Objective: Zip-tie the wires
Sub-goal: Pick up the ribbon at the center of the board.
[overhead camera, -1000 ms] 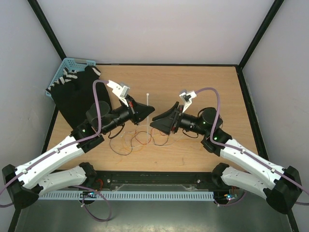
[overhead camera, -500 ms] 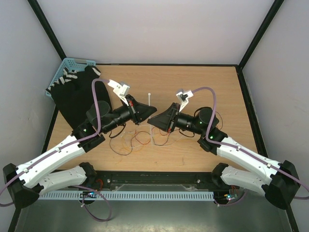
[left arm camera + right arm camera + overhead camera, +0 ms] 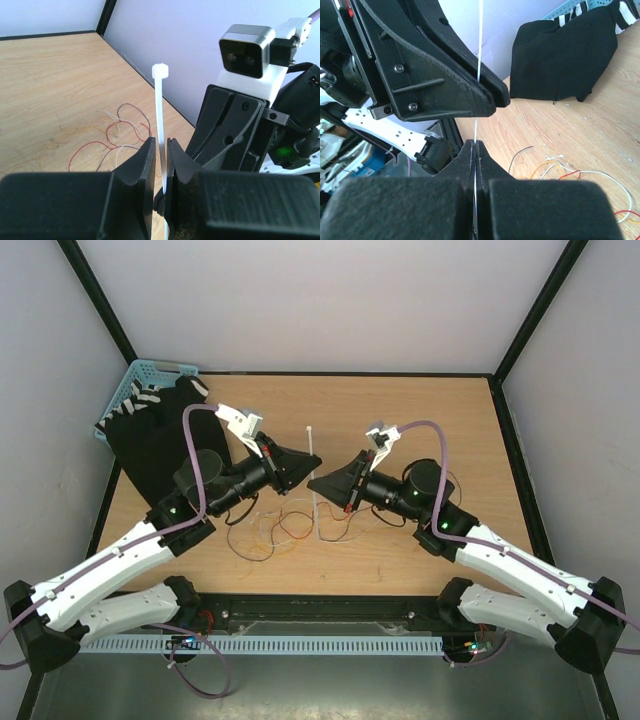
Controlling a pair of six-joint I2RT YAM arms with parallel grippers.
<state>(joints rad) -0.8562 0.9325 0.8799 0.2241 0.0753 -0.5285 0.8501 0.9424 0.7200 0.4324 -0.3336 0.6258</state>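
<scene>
A white zip tie (image 3: 312,452) stands upright over the table's middle, between both grippers. My right gripper (image 3: 313,484) is shut on its strap, which runs straight up out of the pinched fingers (image 3: 475,146). My left gripper (image 3: 311,467) sits just above it. In the left wrist view its jaws (image 3: 160,146) stand slightly parted around the zip tie (image 3: 159,100), with thin gaps on both sides. The wires (image 3: 285,527), thin red, brown, orange and white strands, lie loosely tangled on the wood below the grippers. They also appear as wires (image 3: 121,134) and wires (image 3: 572,173) in the wrist views.
A black cloth (image 3: 150,440) lies at the back left, half over a light blue basket (image 3: 145,372). Black frame posts and white walls close in the wooden table (image 3: 420,410). The right arm's camera housing (image 3: 247,44) is close to the left gripper.
My right gripper has shut on the zip tie's strap after moving in from the right. My left gripper's jaws have eased apart a little. The tie is still at about the same height.
</scene>
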